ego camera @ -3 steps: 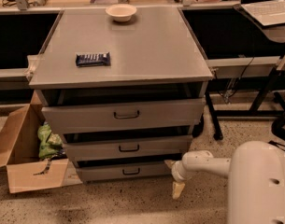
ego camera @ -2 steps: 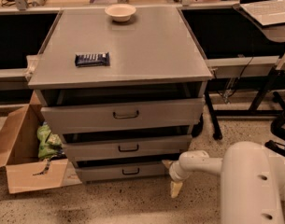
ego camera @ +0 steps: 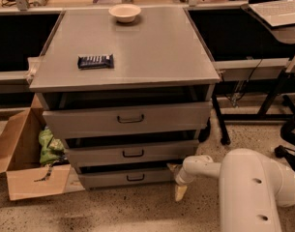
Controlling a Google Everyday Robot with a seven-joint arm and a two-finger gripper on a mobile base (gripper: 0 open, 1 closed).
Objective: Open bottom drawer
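Camera view. A: Where is the gripper hanging right now?
B: It is hovering low at about 5 o'clock from the middle of the frame, just above the speckled floor. It is sitting at the end of the white arm, which is reaching in from the 4 o'clock corner. Its jaws are standing apart, one tan tip up and one pointing down, and they are gripping nothing.
A: And the bottom drawer?
B: It is sitting at 6 o'clock, the lowest of three grey fronts on the cabinet, and it is showing the shallowest face. A thin dark gap is running above its front. Its small dark loop handle is lying at 9 o'clock from the gripper, apart from it. The upper tip is sitting just beside the drawer's right end; whether it is touching, I cannot tell.
A: What is lying around it?
B: The middle drawer and the tall top drawer are sitting at 12 o'clock from it. On the cabinet top, a pale bowl at 12 o'clock and a dark wrapped bar at 10 o'clock are resting well apart. An open cardboard box is standing at 8 o'clock beside the cabinet, with a green bag showing at its cabinet side.
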